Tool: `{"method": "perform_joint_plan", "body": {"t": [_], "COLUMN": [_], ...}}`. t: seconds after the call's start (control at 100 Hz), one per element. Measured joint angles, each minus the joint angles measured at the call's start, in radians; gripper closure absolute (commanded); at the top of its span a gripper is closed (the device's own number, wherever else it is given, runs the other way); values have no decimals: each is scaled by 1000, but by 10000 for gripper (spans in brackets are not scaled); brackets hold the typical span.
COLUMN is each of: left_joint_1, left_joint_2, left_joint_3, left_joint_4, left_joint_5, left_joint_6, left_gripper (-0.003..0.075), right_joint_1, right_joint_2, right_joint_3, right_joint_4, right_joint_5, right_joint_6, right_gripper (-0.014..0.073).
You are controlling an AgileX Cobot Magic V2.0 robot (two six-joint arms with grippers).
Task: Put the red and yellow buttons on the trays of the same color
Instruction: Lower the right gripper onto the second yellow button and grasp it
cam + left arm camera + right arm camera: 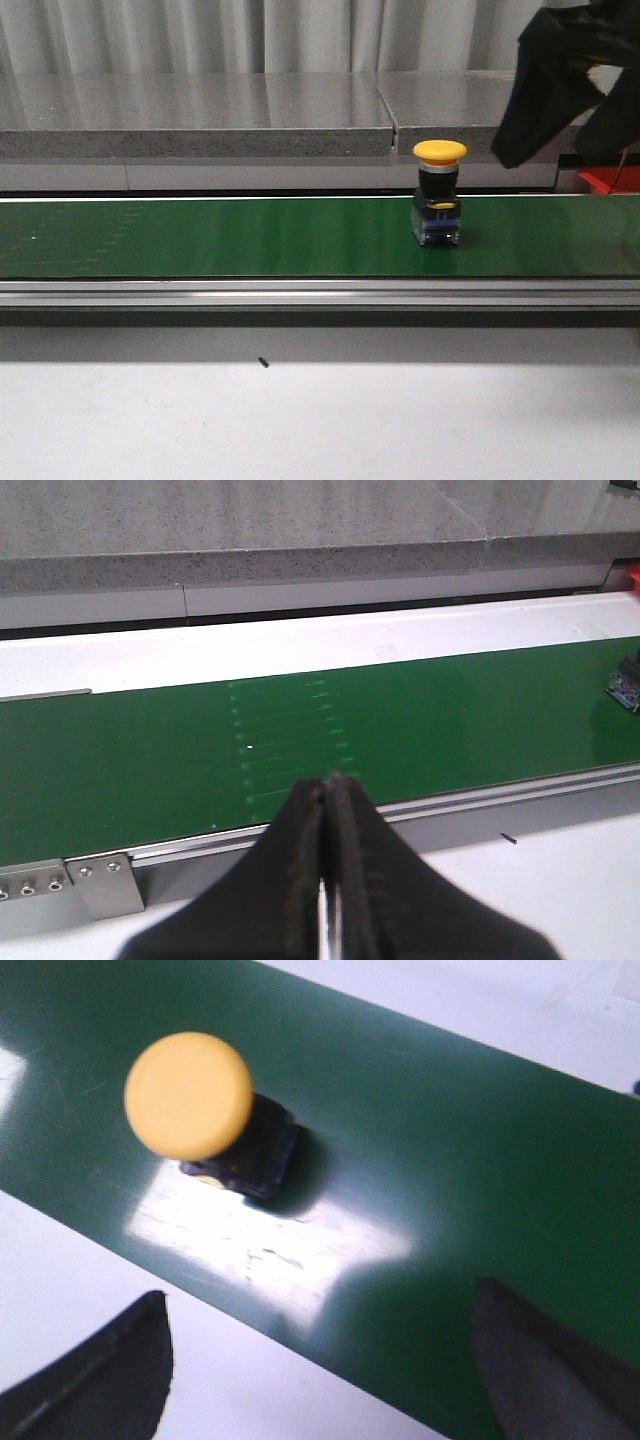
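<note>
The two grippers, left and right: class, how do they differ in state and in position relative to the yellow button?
The left gripper is shut, fingertips pressed together; the right gripper is open, fingers spread wide. The left gripper points at bare green belt, with the yellow button off at the edge of its view; the right gripper hangs close above that button, apart from it. Both have dark fingers and hold nothing.

A push button (439, 193) stands upright on the conveyor belt (200, 237), right of centre, with a stone ledge (190, 115) running behind the belt and a tabletop (320, 420) in front of it. The right gripper (320, 1360) hangs above and to the right of the button, fingers apart and clear of it. At the far right, just behind the belt, sits what may be a tray (608, 180) (cut off by the edge of the view). The left gripper (328, 790) hovers before the belt's near rail (480, 800), well left of the button.
</note>
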Motion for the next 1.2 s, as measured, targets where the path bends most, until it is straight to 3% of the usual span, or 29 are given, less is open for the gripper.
{"method": "perform_joint_plan", "body": {"t": [0.57,0.97,1.2], "left_joint_1": [0,0,0], "left_joint_2": [0,0,0], "left_joint_3": [0,0,0], "left_joint_4": [0,0,0], "left_joint_5": [0,0,0], "left_joint_6": [0,0,0], "left_gripper": [741,741,741], "right_joint_1": [47,47,47], "right_joint_2": [165,192,192], "right_joint_3": [-127,-129,-129], "right_joint_4": [-2,-2,-4], "right_joint_5": [-24,-53,-55], "right_joint_6": [-1,-1,-1], "right_gripper": [6,303,377]}}
